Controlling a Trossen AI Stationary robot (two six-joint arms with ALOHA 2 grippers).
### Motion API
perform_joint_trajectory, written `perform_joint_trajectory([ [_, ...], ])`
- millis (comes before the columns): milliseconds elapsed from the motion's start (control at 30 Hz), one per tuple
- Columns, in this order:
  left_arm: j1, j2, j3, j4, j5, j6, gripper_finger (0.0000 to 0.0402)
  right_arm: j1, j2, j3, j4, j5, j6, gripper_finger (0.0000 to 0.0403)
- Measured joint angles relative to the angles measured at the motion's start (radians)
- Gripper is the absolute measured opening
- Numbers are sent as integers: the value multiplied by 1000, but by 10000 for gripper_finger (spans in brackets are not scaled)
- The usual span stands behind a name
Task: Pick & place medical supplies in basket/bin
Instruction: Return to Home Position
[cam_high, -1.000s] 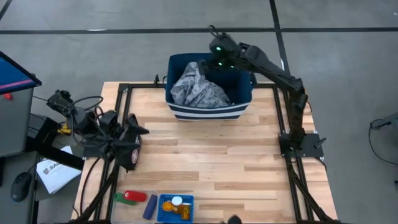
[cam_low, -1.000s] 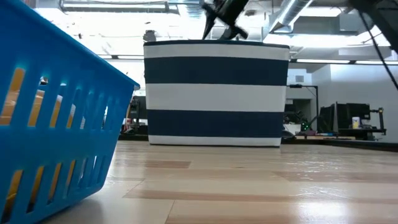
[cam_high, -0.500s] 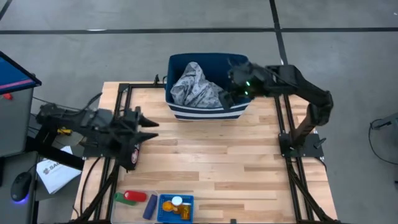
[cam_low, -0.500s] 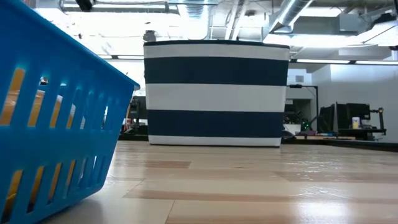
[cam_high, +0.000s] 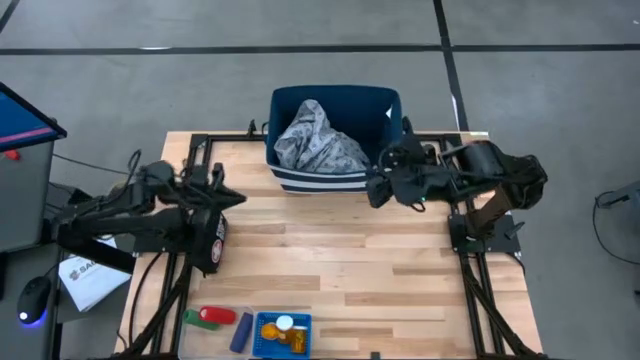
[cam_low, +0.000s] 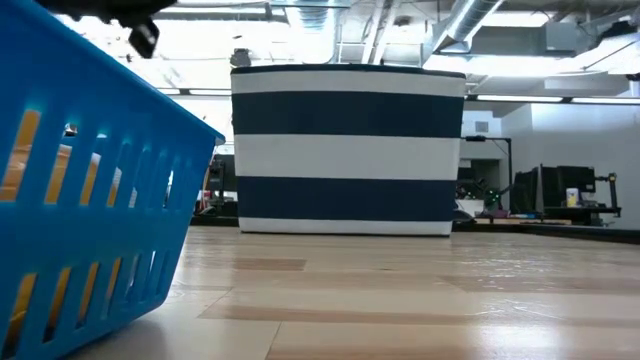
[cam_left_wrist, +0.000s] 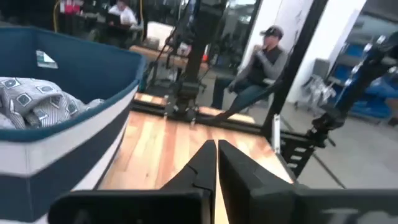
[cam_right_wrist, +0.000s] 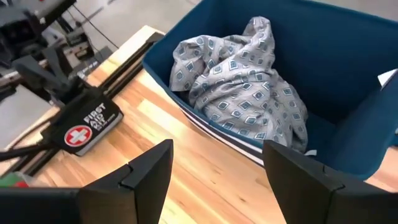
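Note:
The blue basket (cam_high: 281, 335) stands at the table's near edge and holds orange pill bottles (cam_high: 272, 331), one white-capped. It fills the left of the low view (cam_low: 90, 200). Left of it on the table lie a red cylinder (cam_high: 220, 316), a green piece (cam_high: 191, 318) and a dark oblong item (cam_high: 241, 332). My left gripper (cam_high: 236, 197) hovers shut over the table's left side, pointing right, with nothing in it (cam_left_wrist: 216, 155). My right gripper (cam_high: 374, 191) stands open and bare at the navy tub's near right corner (cam_right_wrist: 217, 168).
The navy white-striped tub (cam_high: 335, 140) at the far edge holds a crumpled grey patterned cloth (cam_right_wrist: 242, 87). A black first-aid pouch (cam_right_wrist: 87, 127) lies on the table's left under my left arm. People sit in the room beyond the table (cam_left_wrist: 261, 68).
My left gripper has shut on nothing, and its arm has stretched out toward the right. My right gripper has come from above the tub's far right corner toward the near edge, and now sits higher, in front of the tub's near right corner, still open.

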Motion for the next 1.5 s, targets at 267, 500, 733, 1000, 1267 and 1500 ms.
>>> perform_joint_trajectory([
  [267,-28,-335,-203,-23,-62,-9,1,81,4,0,-10,89,120,244],
  [500,-47,-365,-378,182,-91,-32,0,120,36,2,-15,114,197,244],
  [733,-84,-369,-495,239,-143,-35,0,130,55,-1,-24,88,251,244],
  [1000,-119,-312,-491,169,-157,58,0,123,52,-1,-24,79,256,244],
  [1267,-119,-264,-491,164,-165,65,0,120,52,-1,-24,60,226,244],
  [1500,-119,-279,-492,166,-151,8,0,133,52,0,-24,60,198,244],
])
